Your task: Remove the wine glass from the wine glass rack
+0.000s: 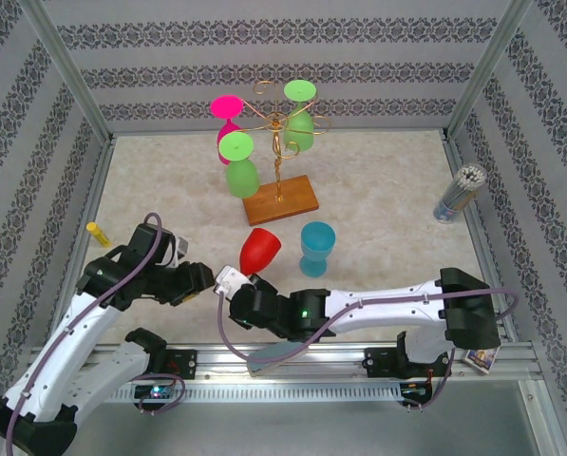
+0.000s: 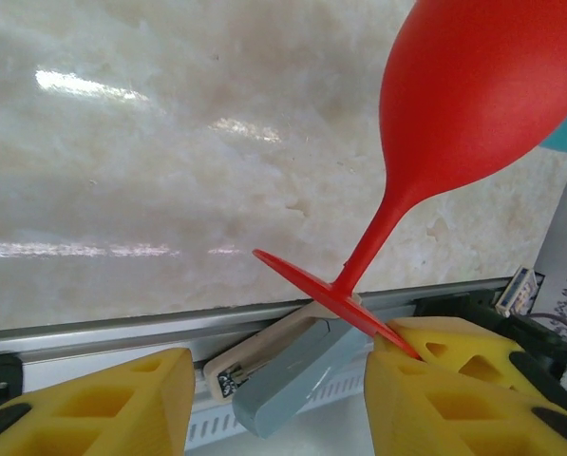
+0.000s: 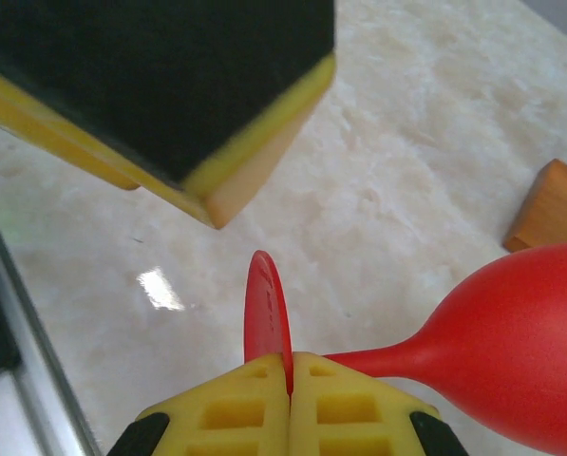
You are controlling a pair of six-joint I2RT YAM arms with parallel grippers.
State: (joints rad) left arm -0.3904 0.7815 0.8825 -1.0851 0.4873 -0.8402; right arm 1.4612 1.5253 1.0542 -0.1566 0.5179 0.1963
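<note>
Right wrist view: the right hand (image 3: 290, 378) is pinched tight on the foot rim of the red wine glass (image 3: 511, 342), which is off the wine glass rack (image 1: 279, 142) and tilted over the tabletop (image 1: 387, 180). Left hand (image 2: 278, 389) gapes halfway, empty. So thin a pinch could let the glass swivel or slip — perhaps into the blue glass (image 1: 316, 247).

White arms (image 1: 53, 353), black joints (image 1: 465, 313), purple cables (image 1: 157, 233); yellow pocketed fingers (image 2: 103, 408).

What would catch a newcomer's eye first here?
The red wine glass is tilted at the table's near middle, its foot pinched in the shut right jaws, the left jaws open beside it. Behind, the gold wine glass rack holds two green glasses and a pink one upside down; a blue cup stands right of the red glass.
</note>
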